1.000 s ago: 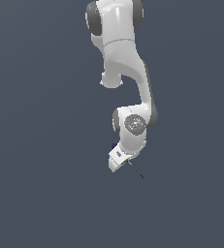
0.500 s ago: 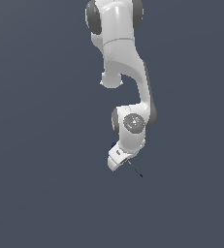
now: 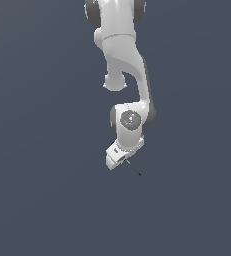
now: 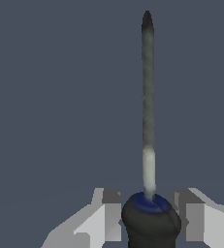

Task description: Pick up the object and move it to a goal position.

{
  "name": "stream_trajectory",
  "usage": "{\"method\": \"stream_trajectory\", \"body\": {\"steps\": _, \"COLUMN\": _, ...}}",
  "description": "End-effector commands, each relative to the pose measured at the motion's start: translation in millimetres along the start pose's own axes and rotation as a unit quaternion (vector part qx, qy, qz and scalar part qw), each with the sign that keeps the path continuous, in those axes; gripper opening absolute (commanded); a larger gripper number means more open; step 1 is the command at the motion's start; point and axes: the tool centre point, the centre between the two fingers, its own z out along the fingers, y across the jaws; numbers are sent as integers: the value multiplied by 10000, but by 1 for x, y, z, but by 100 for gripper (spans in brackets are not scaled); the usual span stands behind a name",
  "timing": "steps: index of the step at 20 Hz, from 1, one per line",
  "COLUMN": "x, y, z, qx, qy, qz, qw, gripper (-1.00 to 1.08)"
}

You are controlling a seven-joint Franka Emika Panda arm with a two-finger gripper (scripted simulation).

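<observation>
A glossy white arm (image 3: 122, 75) hangs against plain grey. Its gripper (image 4: 150, 215) is closed on the tool (image 4: 148, 145): rounded black handle with blue collar, thin dark shaft pointing away

One robot arm (image 3: 121, 60) is in sight, white with dark joints, and it carries one tool (image 3: 118, 157) at its end. That tool has two fingers (image 4: 111, 215), one on each side of the handle in the wrist view. There is one object, a single screwdriver (image 4: 148, 126): it has one black handle (image 4: 151, 224), one blue collar (image 4: 143, 203) where the shaft leaves the handle, and one thin shaft ending in one dark tip. In the exterior view the same single screwdriver shows as one thin dark line jutting from the tool. Nothing else countable appears against the one flat grey backdrop (image 3: 42, 150).
</observation>
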Motion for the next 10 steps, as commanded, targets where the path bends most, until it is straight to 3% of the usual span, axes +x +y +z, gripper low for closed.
{"method": "stream_trajectory", "body": {"steps": 1, "x": -15, "y": 1, "z": -2, "qx": -3, "qy": 3, "qz": 4, "qw": 10000, "gripper": -100}}
{"method": "stream_trajectory", "body": {"steps": 10, "x": -85, "y": 3, "z": -10, "qx": -3, "qy": 3, "qz": 4, "qw": 10000, "gripper": -100}}
